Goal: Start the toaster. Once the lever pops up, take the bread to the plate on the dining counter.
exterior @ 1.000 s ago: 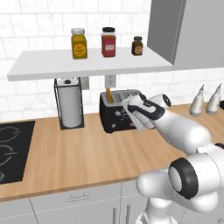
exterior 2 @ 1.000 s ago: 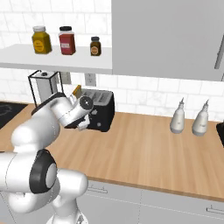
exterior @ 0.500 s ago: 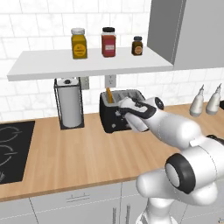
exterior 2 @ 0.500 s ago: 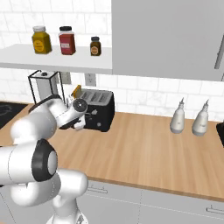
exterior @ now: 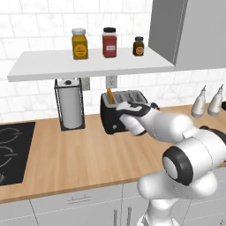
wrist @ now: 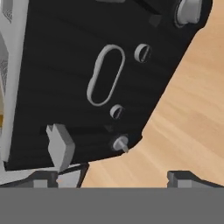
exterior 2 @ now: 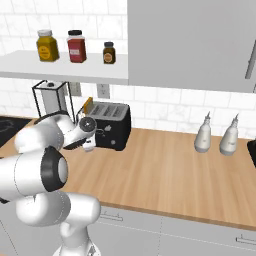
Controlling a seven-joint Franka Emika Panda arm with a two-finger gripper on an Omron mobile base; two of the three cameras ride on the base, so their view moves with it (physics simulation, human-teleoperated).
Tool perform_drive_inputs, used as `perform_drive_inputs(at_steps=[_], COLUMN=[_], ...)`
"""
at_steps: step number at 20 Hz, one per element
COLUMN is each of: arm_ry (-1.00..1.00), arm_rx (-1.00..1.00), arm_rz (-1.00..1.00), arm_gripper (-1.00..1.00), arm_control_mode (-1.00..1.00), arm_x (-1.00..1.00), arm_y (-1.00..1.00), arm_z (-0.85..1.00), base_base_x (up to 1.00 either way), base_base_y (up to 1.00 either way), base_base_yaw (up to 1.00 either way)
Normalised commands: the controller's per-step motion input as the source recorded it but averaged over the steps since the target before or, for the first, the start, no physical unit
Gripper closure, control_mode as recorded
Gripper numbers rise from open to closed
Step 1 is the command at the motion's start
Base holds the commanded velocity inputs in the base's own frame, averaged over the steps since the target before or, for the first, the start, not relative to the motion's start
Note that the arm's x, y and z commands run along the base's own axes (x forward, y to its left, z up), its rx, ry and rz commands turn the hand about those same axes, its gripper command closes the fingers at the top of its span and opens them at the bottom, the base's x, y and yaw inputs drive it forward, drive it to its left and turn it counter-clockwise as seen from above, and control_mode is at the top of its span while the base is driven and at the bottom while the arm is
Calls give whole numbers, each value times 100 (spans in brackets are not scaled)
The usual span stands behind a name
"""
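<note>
Black toaster [exterior: 115, 115] stands on the wood-topped counter [exterior: 66, 154] against the white tiled wall, just to the right of the wire-framed paper-towel holder [exterior: 69, 104] and below the white shelf [exterior: 88, 64]. An orange-brown bread slice [exterior: 109, 96] stands upright in the slot at the toaster's left end and projects above the top; in the right base view the same slice [exterior 2: 87, 104] shows at the toaster's [exterior 2: 111, 126] far left corner.

Gripper [wrist: 118, 177] is positioned at the front face of the toaster [wrist: 83, 74], with the fingers spread wide apart and nothing between them. In the hand view the black front panel lies close ahead, tilted, carrying a pale oval outline [wrist: 105, 75], small round knobs [wrist: 142, 53] and a grey lever tab [wrist: 60, 145] near the lower left edge. One finger tip [wrist: 70, 176] sits just below the lever tab; whether it touches the tab cannot be determined. The other finger tip [wrist: 186, 177] lies over bare counter [wrist: 192, 113].

In the left base view the white forearm and hand [exterior: 137, 117] cover the right half of the toaster's front.

Three jars [exterior: 109, 42] stand in a row on the shelf. Two pale bottles [exterior 2: 217, 134] stand side by side on the counter well to the right of the toaster. A black cooktop [exterior: 11, 152] occupies the counter at the far left
</note>
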Motion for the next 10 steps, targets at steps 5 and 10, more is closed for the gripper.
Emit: perform_drive_inputs(at_steps=[5,10], arm_ry=[0,0], arm_rx=[1,1], arm_rz=[-7,-6], arm_gripper=[-100,-100], arm_control_mode=[-100,-100], arm_x=[17,1], arm_y=[0,0], arm_z=[-22,-43], base_base_x=[0,0], base_base_y=[0,0], base_base_yaw=[0,0])
